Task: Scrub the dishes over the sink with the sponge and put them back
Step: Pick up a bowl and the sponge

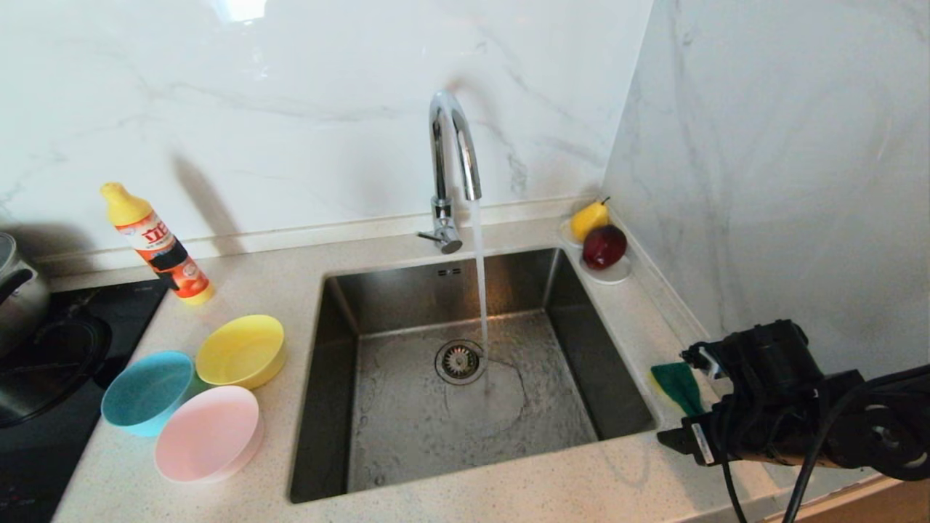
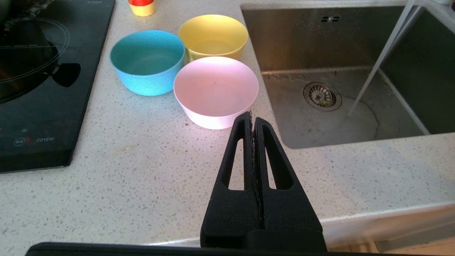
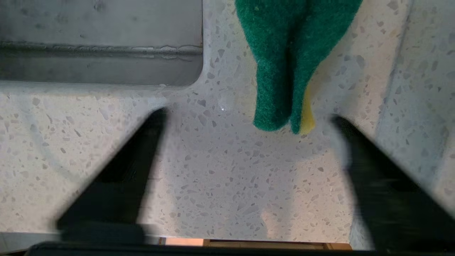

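Far left: a black cooktop (image 1: 51, 378) carries a steel pot (image 1: 18, 290) at the frame edge. A yellow-capped detergent bottle (image 1: 156, 247) stands tilted on the tabletop (image 1: 240, 290) behind the dishes. Three bowls sit clustered left of the sink: the teal-blue bowl (image 1: 147, 392) nearest the cooktop, the yellow bowl (image 1: 241, 351) behind, the pale pink bowl (image 1: 209, 434) in front, rims touching or nearly so. The left hand (image 2: 252, 119), seen only in its wrist view, has its fingers pressed together on nothing and hangs above the tabletop just short of the pink bowl. Centre: the sink (image 1: 617, 378) has water running from the chrome faucet (image 1: 452, 167) and landing beside the drain strainer (image 1: 459, 361). Behind its right corner, a white saucer (image 1: 614, 274) holds a yellow pear and a red apple. Right: the sponge (image 1: 677, 385), green face up, lies on the tabletop beside the sink's right rim. The right hand (image 3: 249, 121) is just short of it, fingers spread wide, clear of the sponge.
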`<state>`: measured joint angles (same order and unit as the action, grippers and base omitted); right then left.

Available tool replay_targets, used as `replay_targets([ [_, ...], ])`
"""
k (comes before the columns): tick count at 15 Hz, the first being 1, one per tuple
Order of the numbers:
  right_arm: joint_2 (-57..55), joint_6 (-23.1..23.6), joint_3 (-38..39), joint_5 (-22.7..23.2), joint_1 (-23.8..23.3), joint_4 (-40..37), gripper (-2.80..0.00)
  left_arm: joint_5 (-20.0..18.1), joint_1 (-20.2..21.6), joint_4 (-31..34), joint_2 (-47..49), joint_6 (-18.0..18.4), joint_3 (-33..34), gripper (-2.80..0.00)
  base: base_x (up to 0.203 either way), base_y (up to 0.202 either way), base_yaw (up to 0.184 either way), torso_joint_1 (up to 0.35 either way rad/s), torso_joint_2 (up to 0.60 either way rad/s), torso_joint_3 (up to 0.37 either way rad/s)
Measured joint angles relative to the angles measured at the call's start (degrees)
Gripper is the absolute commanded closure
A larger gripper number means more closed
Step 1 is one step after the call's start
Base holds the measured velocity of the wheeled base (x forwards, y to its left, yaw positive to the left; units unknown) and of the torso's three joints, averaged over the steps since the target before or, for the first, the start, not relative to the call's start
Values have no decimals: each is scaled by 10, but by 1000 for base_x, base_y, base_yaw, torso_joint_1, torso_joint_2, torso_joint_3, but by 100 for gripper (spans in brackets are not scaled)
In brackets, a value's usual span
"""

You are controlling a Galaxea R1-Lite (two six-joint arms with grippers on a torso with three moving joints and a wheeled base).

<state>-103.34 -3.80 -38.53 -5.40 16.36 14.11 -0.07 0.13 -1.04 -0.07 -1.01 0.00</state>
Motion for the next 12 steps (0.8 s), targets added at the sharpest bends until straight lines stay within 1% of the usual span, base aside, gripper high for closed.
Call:
replay_targets([
  [12,-10,-3,-12,-1,-2,-2,0,0,0,0,0,0,0,0,0,0,0,0,0,0],
])
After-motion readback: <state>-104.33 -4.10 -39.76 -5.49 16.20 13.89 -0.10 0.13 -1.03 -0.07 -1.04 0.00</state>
